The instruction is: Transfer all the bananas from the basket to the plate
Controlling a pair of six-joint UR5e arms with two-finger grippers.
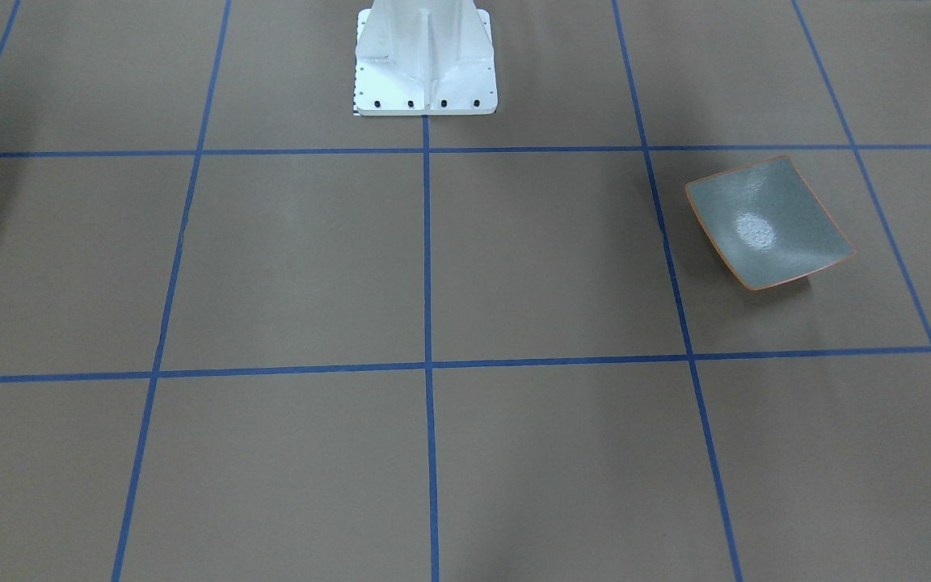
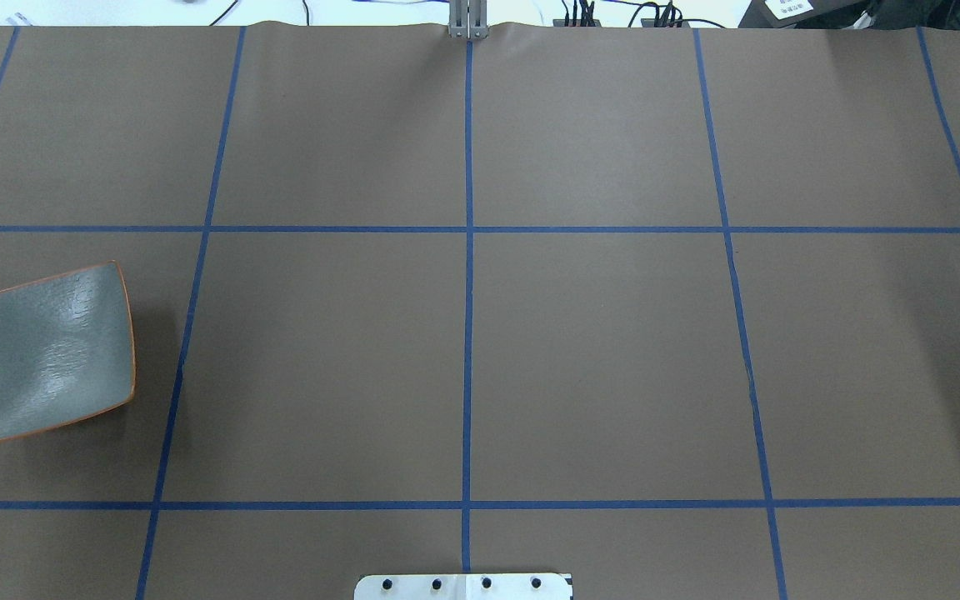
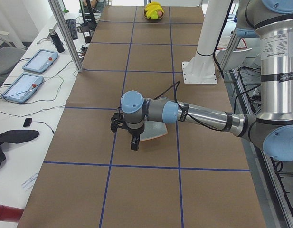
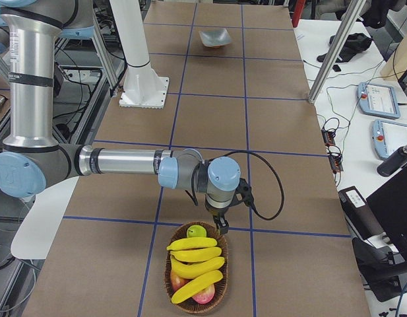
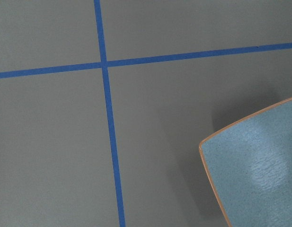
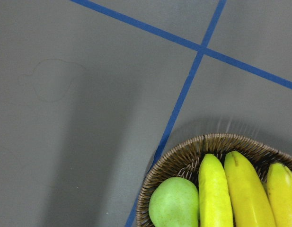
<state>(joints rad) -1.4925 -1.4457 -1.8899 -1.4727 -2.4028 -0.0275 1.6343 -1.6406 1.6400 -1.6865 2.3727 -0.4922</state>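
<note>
Hovering over the rim of the basket, the right gripper is showing too little to tell how far its jaws are parted. All four bananas are lying in that basket. At the table's far end, the left gripper is hanging beside the plate, its opening equally unclear.

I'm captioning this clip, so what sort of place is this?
Probably a robotics lab: a jointed robot arm reaches over a table papered brown and gridded with blue tape, with control pendants on the side bench.
</note>
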